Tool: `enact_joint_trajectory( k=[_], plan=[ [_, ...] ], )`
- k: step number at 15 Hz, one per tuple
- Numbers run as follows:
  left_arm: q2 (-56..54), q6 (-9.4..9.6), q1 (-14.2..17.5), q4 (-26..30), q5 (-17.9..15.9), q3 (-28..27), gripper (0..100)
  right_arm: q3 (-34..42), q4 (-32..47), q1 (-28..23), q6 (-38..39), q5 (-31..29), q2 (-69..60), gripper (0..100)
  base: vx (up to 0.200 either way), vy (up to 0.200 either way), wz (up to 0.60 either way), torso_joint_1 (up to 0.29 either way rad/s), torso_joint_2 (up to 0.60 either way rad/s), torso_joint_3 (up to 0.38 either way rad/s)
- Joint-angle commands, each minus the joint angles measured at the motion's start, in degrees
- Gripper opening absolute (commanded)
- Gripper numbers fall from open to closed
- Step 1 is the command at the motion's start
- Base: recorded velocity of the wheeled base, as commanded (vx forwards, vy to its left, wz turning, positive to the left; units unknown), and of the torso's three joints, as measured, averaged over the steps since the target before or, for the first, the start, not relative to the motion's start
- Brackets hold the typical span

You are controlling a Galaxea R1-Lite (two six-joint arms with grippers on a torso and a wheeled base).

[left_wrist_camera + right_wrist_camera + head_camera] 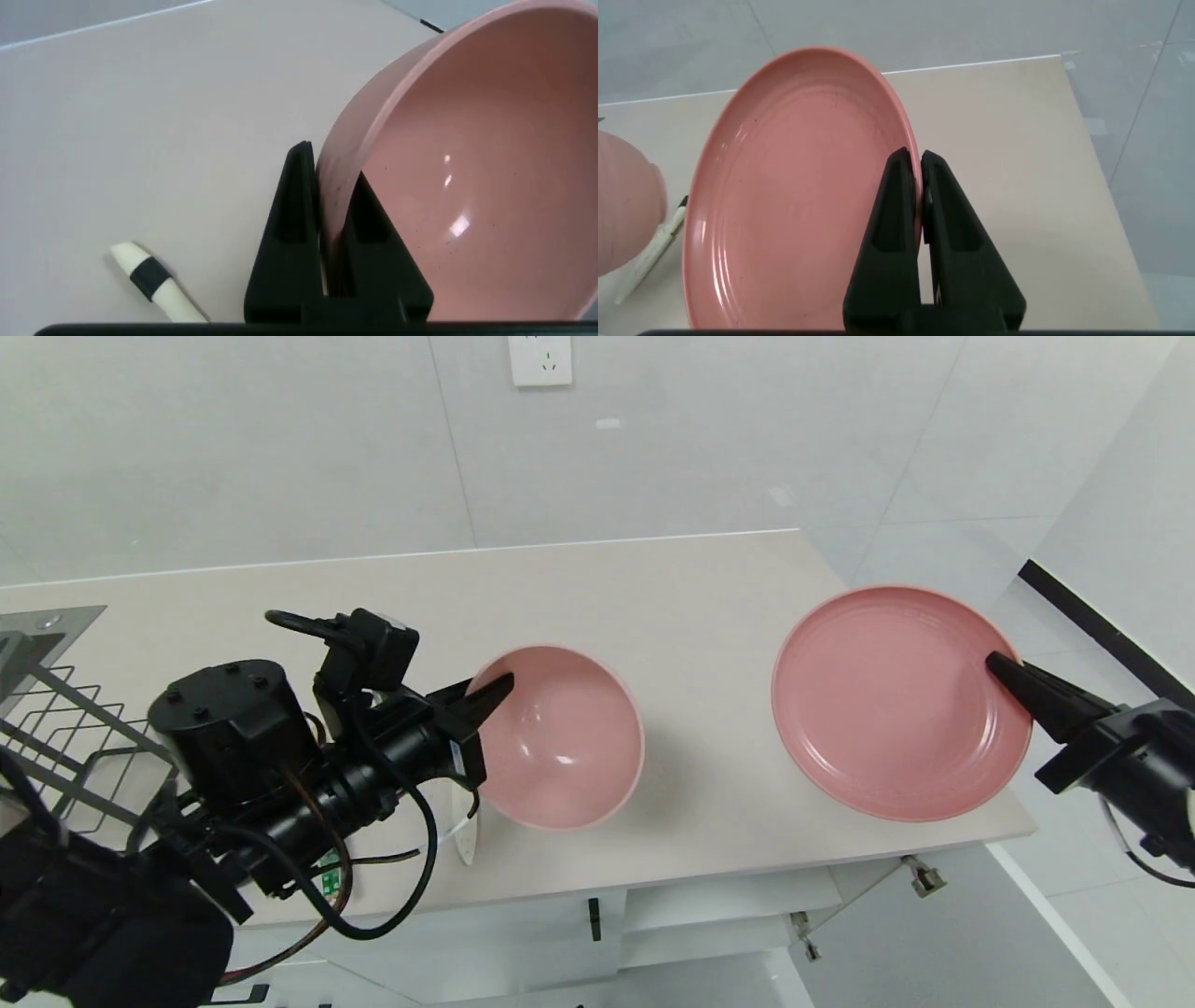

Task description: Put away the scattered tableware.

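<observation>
Tableware on show is a pink bowl [569, 747], a pink plate [887, 700] and a slim white utensil [467, 840] with a black band. All are on or over a pale beige bench [653, 597] that runs along a wall of large grey-white tiles. A white wall socket [541, 359] sits high on that wall. At the bench's far left end stands a wire rack [65, 728]. Below the front edge are white cabinet fronts [709, 915] with a small black handle, and pale floor tiles lie off the right end.

The bowl is near the middle of the bench, tipped so its hollow faces up and to the left. The utensil lies flat on the bench just in front of the bowl's left side. The plate is at the right end, and in the head view it laps past the bench's right edge. Whether it touches the surface I cannot tell.

The left arm lies low across the left part of the bench. Its left hand [499, 683] is closed on the bowl's left rim, with one finger [297, 233] outside the wall and the other inside. The right arm comes in from the right side. Its right hand [994, 661] is pinched narrow on the plate's right rim, with the rim held between the two fingers [898, 215].
</observation>
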Motion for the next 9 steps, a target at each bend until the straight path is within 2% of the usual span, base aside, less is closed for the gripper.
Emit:
enact_joint_trajectory(
  k=[1, 3, 5, 6, 7, 8, 9],
  plan=[
    [-5.7, 0.44, 0.1, -0.6, 0.0, 3.6, 0, 0.1, 0.0, 0.0, 0.0, 0.0, 0.1, 0, 0.000, 0.000, 0.00, 0.000, 0.00, 0.000],
    [-10.5, -0.53, 0.2, -0.5, 0.1, 4.1, 0, 0.2, 0.0, 0.0, -0.1, 0.0, 0.1, 0, 0.000, 0.000, 0.00, 0.000, 0.00, 0.000],
    [-15.4, -2.46, -0.1, -0.4, 0.9, 4.1, 0, 0.2, 0.0, 0.0, -0.1, -0.1, 0.2, 0, 0.000, 0.000, 0.00, 0.000, 0.00, 0.000],
    [-17.8, -5.80, -0.6, -0.7, 1.6, 4.8, 0, 0.2, 0.0, 0.0, -0.1, 0.0, 0.2, 0, 0.000, 0.000, 0.00, 0.000, 0.00, 0.000],
    [-18.9, -8.35, -1.3, -1.2, 1.8, 5.5, 0, 0.2, 0.0, 0.0, -0.2, -0.1, 0.2, 0, 0.000, 0.000, 0.00, 0.000, 0.00, 0.000],
    [-20.3, -11.34, -3.0, -1.3, 1.9, 7.1, 0, 0.2, 0.0, 0.0, -0.1, -0.1, 0.2, 0, 0.000, 0.000, 0.00, 0.000, 0.00, 0.000],
    [-21.1, -12.48, -3.1, -1.2, 1.7, 8.6, 0, 0.3, 0.0, 0.0, -0.2, -0.1, 0.2, 0, 0.000, 0.000, 0.00, 0.000, 0.00, 0.000]
  ],
)
